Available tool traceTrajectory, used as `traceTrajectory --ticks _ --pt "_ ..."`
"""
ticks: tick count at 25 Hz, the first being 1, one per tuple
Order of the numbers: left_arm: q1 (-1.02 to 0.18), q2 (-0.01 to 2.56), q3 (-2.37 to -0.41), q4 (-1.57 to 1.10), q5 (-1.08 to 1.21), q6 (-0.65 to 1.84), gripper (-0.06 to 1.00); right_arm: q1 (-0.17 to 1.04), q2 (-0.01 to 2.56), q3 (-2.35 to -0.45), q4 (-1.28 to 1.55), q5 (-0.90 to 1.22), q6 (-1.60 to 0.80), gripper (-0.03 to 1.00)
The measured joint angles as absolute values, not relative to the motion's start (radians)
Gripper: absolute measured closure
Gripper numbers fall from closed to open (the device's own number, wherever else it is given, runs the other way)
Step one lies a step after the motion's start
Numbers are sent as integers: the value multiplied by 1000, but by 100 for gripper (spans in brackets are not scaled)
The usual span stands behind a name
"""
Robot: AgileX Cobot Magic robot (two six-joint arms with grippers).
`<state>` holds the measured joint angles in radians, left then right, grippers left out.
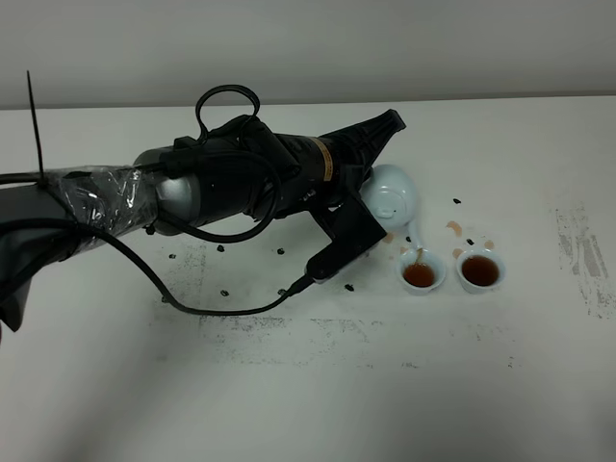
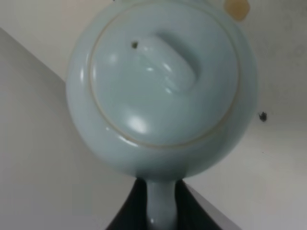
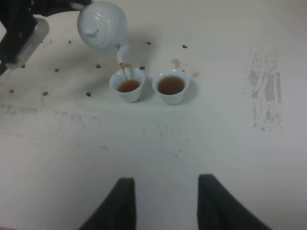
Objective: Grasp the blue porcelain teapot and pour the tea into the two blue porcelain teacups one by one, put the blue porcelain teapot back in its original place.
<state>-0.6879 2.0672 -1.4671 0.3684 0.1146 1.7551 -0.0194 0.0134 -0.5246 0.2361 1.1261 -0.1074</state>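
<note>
Left of the two cups, the left gripper [image 1: 371, 207] is closed on the handle of the teapot [image 1: 389, 192], and the pot is tipped so its spout hangs over the near cup. A thin line of tea runs down into that left cup [image 1: 422, 271], which looks a little over half full of brown tea. If the pot stays tipped, I think the cup could run over. If the arm shakes, the tea could miss the rim and splash on the table [image 1: 308, 385]. The handle is thin and shiny, so the pot might turn in the grip. Just right of the left cup sits the right cup [image 1: 479, 270], almost touching it, and it has tea in it too, so a bump to one could push the other. Small brown drips [image 1: 453, 227] lie on the table just behind the cups, and little dark specks [image 1: 221, 248] are scattered to the left of them. The right gripper [image 3: 165, 201] is open and holds nothing, well away from the cups.
</note>
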Motion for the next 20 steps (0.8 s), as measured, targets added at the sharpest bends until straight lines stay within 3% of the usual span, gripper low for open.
traceTrajectory --ticks 20 --pt "-688 2067 -1467 368 111 1778 91 -19 13 -525 237 1126 -107 67"
